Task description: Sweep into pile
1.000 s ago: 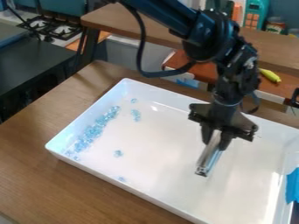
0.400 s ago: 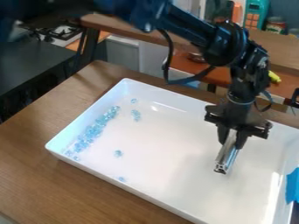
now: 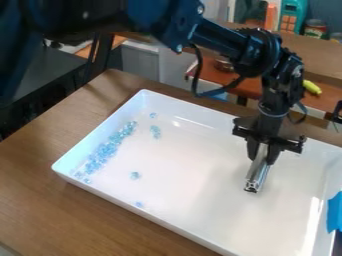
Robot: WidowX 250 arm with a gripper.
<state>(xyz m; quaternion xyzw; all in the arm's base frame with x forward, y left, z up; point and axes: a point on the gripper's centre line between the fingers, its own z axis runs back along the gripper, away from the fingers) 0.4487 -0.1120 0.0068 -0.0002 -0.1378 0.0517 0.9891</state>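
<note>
My gripper (image 3: 262, 150) hangs over the right half of the white tray (image 3: 194, 175), shut on a silvery bar-like tool (image 3: 257, 172) that points down toward the tray floor. Whether the tool's lower end touches the floor, I cannot tell. Light blue beads (image 3: 107, 151) lie in a long band beside the tray's left wall. A small cluster of beads (image 3: 155, 131) and a single one above it sit right of the band's upper end. Two smaller bits, a bead clump (image 3: 135, 175) and a bead (image 3: 139, 204), lie apart toward the front wall.
The tray's raised walls enclose the beads, and it stands on a brown wooden table (image 3: 40, 200). Blue tape (image 3: 335, 212) is on its right side. Behind are a wooden shelf, a yellow toy (image 3: 311, 87) and a dark counter (image 3: 40, 75) at the left.
My gripper has moved right with the tool, then slightly back left and up in the view. More of the upper arm covers the top left. The beads lie where they were.
</note>
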